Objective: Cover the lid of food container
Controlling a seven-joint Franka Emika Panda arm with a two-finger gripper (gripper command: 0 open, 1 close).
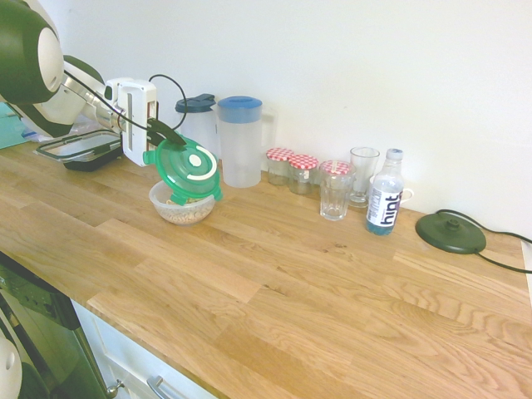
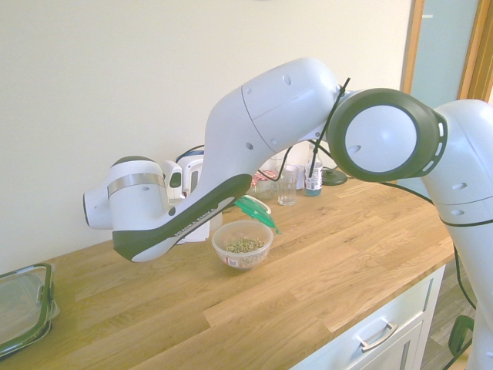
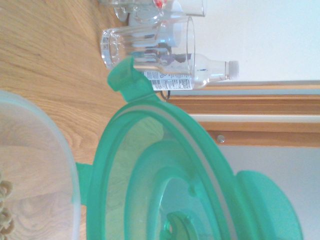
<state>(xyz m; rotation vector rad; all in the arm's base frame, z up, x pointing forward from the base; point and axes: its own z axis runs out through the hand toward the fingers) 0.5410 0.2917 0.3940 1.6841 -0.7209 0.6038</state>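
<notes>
The green translucent lid (image 1: 188, 169) hangs tilted, its white-ringed face toward the first exterior camera. Its lower edge sits just over the far rim of the food container (image 1: 182, 204), a small clear bowl with beige grains. My gripper (image 1: 165, 137) is shut on the lid's upper edge, coming in from the left. In the second exterior view the lid (image 2: 256, 211) shows edge-on behind the bowl (image 2: 243, 244), and the arm hides the fingers. The wrist view is filled by the lid (image 3: 175, 185), with the bowl rim (image 3: 60, 145) beside it.
Behind the bowl stand two pitchers (image 1: 241, 143) (image 1: 198, 116). To the right are checked-lid jars (image 1: 291, 169), glasses (image 1: 335, 190), a water bottle (image 1: 385, 193) and a dark corded disc (image 1: 450, 233). A rectangular black-rimmed container (image 1: 79, 150) lies at the left.
</notes>
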